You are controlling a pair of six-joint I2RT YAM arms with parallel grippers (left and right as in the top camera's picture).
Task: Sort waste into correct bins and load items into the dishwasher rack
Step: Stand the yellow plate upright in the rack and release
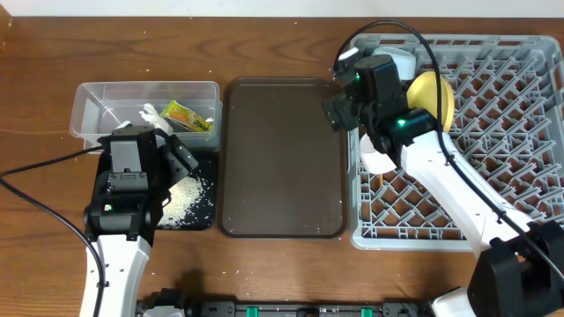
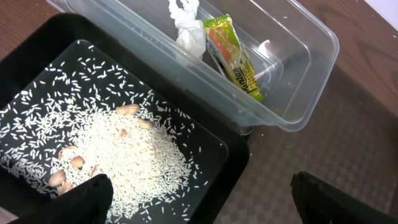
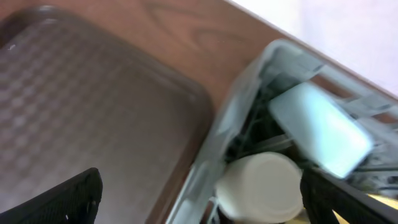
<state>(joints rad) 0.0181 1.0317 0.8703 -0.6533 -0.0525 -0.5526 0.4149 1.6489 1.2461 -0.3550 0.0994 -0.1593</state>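
Brown wood-grain table (image 1: 264, 273) under even light

The worktop (image 1: 264, 35) is brown wood grain with a soft sheen. Just ahead of the left fingers (image 2: 81, 199), themselves matt black plastic, the black bin (image 2: 37, 50) is glossy plastic, its floor mirror-like around the matt white rice grains (image 2: 124, 162). Beyond it the clear plastic tub (image 2: 320, 46) is smooth and transparent, holding a crumpled tissue (image 2: 189, 31) of soft paper and a snack wrapper (image 2: 233, 56) of shiny film. Ahead of the right fingers (image 3: 62, 199) the dark-brown tray (image 3: 93, 106) has a fine checked texture with a dull sheen. To their right, the grey rack (image 1: 493, 40) is dull plastic, and the white cup (image 3: 261, 186) and light-blue bowl (image 3: 323, 130) look smooth, though blurred.
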